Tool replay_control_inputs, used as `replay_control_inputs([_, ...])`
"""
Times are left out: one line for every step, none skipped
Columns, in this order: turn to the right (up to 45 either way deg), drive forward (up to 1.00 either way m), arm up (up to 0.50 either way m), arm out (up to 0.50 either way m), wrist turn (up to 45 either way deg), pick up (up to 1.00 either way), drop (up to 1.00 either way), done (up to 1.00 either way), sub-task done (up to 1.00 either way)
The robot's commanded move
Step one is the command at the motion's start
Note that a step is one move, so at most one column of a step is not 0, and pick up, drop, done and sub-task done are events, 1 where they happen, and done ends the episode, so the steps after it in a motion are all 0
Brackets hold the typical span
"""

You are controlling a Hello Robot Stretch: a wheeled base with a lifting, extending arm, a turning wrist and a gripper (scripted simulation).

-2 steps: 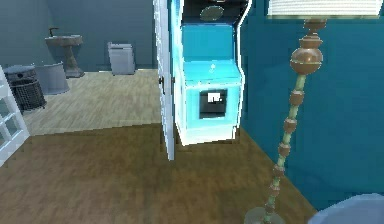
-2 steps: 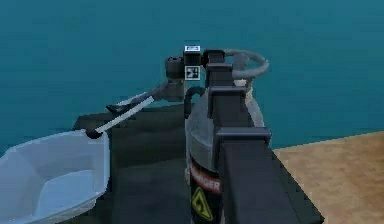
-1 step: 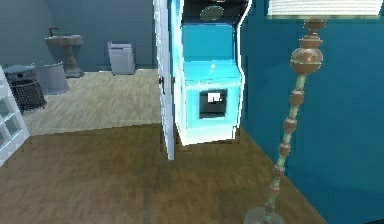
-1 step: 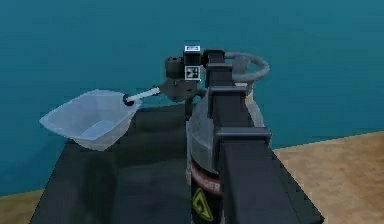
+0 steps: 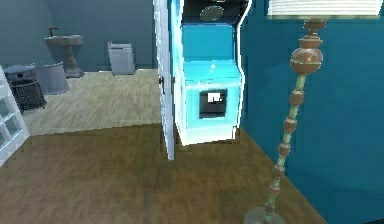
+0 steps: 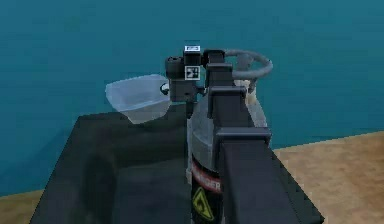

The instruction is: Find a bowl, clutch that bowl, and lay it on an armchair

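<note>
A pale, see-through bowl (image 6: 138,99) shows in the arm side view, left of the middle, against a teal wall. It lies at the far end of my gripper (image 6: 170,90), whose dark body and white marker squares stand just to its right. The bowl's underside overlaps the far edge of a dark flat-topped piece of furniture (image 6: 105,160). The gripper holds the bowl, and the bowl does not rest on that top. The arm (image 6: 235,130) rises as a dark bar from the bottom edge.
In the forward view a light blue arcade cabinet (image 5: 205,90) stands by a white door (image 5: 165,80), and a tall floor lamp (image 5: 295,110) stands at the right. Beyond lie a pedestal sink (image 5: 65,50) and a dark basket (image 5: 25,90). Wood floor (image 5: 110,180) lies ahead.
</note>
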Motion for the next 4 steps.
replay_control_inputs([0.0, 0.00, -0.36, 0.00, 0.0, 0.00, 0.00, 0.00, 0.00])
replay_control_inputs([0.0, 0.00, -0.32, 0.00, 0.0, 0.00, 0.00, 0.00, 0.00])
replay_control_inputs([0.0, 0.00, 0.00, 0.00, 0.0, 0.00, 1.00, 0.00, 0.00])
replay_control_inputs([0.0, 0.00, 0.10, 0.00, 0.0, 0.00, 0.00, 0.00, 0.00])
